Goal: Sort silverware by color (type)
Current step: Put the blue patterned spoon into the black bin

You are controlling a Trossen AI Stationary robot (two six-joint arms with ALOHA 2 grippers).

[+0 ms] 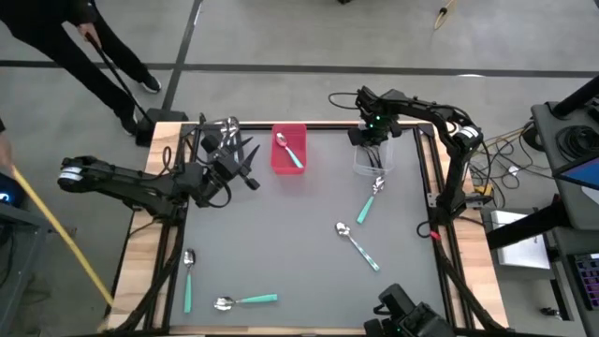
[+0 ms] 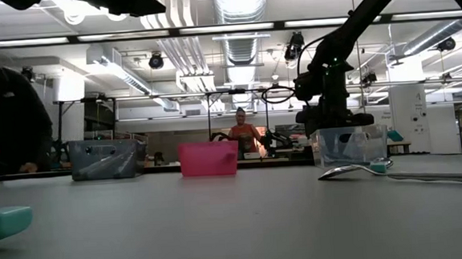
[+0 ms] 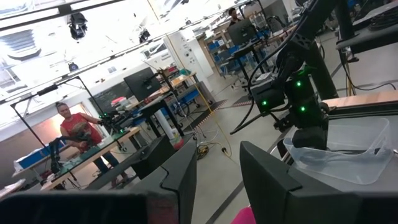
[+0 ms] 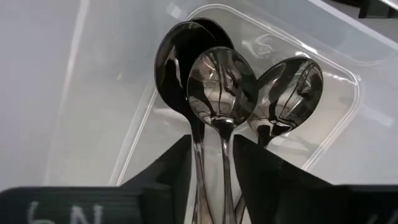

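From above, the right gripper [image 1: 372, 140] hangs over the clear bin [image 1: 374, 167] at the table's [image 1: 281, 234] far right; only its wrist camera shows what sits past the fingertips: silver spoon bowls [image 4: 222, 79] inside that bin, several shafts between the fingers, though I cannot tell whether any is clamped. The left gripper [image 1: 245, 164], fingers parted and empty, sits just beside the pink bin [image 1: 288, 150] holding a teal-handled spoon [image 1: 288, 150]. Four more teal spoons [image 1: 357, 245] lie on the mat, nearer than both sets of fingers.

Open mat mid-table; teal-handled spoons [image 1: 359, 243] lie on it, pink bin [image 1: 288, 150] at its far edge.
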